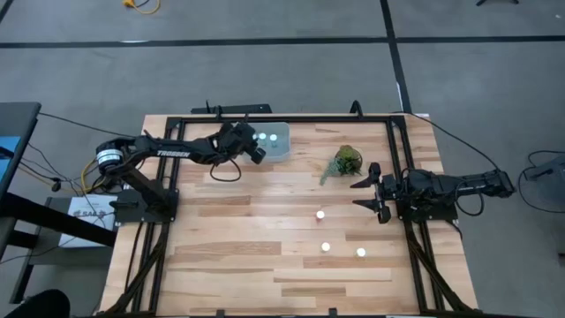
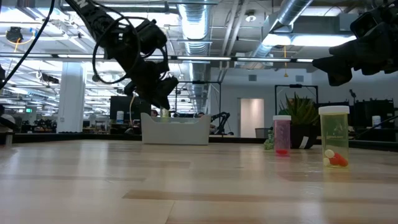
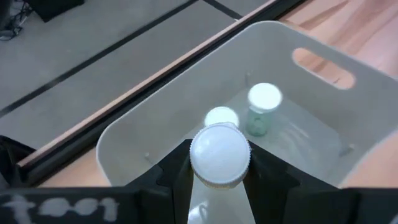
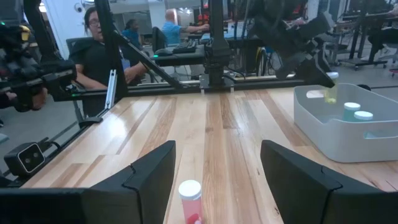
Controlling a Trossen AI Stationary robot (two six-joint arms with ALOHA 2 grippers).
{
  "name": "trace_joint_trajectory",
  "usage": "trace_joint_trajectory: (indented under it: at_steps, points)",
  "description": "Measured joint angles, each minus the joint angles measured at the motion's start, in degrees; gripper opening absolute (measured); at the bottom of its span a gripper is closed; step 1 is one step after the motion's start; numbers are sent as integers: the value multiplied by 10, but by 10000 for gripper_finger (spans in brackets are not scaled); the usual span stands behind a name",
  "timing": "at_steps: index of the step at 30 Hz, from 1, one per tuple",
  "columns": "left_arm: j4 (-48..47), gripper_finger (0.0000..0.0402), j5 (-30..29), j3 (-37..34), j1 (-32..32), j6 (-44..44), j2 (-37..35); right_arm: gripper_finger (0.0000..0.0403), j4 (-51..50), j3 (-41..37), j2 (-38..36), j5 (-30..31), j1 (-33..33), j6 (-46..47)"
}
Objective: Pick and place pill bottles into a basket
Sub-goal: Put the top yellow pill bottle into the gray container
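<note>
The pale basket (image 1: 275,144) stands at the table's far edge with two white-capped pill bottles (image 3: 265,99) (image 3: 222,116) standing in it. My left gripper (image 1: 256,147) is over the basket's left end, shut on a third white-capped bottle (image 3: 219,155). Three more bottles (image 1: 320,214) (image 1: 326,247) (image 1: 361,253) stand upright on the table at the right front. In the low view, one is pink (image 2: 282,135) and one yellow-green (image 2: 334,137). My right gripper (image 1: 374,189) is open and empty at the table's right, with the pink bottle (image 4: 189,198) ahead of its fingers. My left gripper pinches the bottle between its two fingers (image 3: 180,171), which stand on opposite sides at the white cap (image 3: 219,155). The fingers come from above, slanting down from the table's left. The bottle's body (image 2: 165,112) hangs below the fingers, down into the basket (image 2: 175,129).
A green leafy sprig (image 1: 347,161) lies right of the basket, just beyond my right gripper. A dark frame runs along the table's edges (image 1: 397,132). Bare wood spreads over the table's left and middle. People sit beyond the table in the right wrist view (image 4: 102,50).
</note>
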Motion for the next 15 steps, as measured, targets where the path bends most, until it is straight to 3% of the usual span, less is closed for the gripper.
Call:
trace_joint_trajectory:
  at_steps: [5, 15]
  points:
    - [56, 110, 19, -39, 15, -12, 0, 230, 0, 0, 0, 0, 0, 0]
    - [42, 110, 70, -40, 30, -24, 6, 230, 0, 0, 0, 0, 0, 0]
